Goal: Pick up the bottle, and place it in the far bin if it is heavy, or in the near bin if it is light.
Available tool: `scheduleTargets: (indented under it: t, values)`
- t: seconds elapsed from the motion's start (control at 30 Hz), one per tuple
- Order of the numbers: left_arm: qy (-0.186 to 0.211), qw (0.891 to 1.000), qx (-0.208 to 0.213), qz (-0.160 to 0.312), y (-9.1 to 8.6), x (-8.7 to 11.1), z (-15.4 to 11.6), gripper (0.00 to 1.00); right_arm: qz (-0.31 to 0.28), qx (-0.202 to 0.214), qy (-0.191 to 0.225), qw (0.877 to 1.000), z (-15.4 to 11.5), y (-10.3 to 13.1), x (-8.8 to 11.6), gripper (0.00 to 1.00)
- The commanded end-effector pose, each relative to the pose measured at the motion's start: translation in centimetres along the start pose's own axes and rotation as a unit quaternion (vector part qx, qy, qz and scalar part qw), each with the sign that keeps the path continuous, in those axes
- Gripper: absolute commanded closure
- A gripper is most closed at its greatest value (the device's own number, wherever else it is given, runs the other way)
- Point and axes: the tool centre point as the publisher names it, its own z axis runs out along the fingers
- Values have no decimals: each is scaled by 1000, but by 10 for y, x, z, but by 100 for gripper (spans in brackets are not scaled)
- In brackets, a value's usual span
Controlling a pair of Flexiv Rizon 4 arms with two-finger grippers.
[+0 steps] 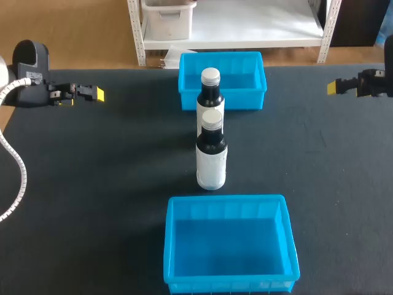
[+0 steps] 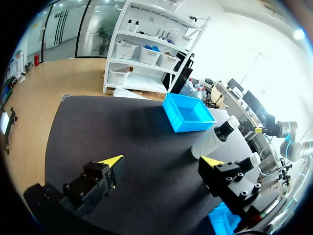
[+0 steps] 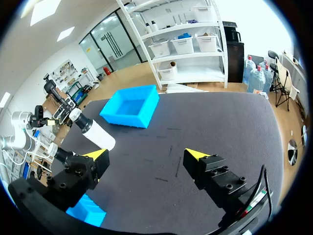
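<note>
Head view: left gripper (image 1: 98,94) and right gripper (image 1: 334,87) released by the bench's (image 1: 92,184) side edges; I'd clasp the slick, rigid nearer bottle (image 1: 211,161) mid-body.

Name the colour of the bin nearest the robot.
Bright blue; the near bin shows best in the head view.

The front bottle (image 1: 211,157) stands mid-counter (image 1: 104,172), the rear bottle (image 1: 210,92) directly behind it. The far bin (image 1: 245,99) sits at the back edge and the near bin (image 1: 227,200) at the front edge. The left end effector (image 1: 98,94) and right end effector (image 1: 331,87) flank them near the side edges.
</note>
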Motion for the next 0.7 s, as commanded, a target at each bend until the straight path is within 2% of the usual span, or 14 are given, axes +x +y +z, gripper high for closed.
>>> scheduleTargets:
  t: [0.03,0.53,0.57,0.6,0.7]
  values:
    - [0,1000,0,0,0,0,0,0,0,2,-1,1000,0,1,0,0]
    - [0,1000,0,0,0,0,0,0,0,2,-1,1000,0,1,0,0]
    - [0,1000,0,0,0,0,0,0,-29,-22,4,999,1,2,-1,0]
    - [0,1000,0,0,0,0,0,0,-53,-21,14,998,3,3,-2,0]
    - [0,1000,0,0,0,0,0,0,-127,-64,32,989,4,7,-7,0]
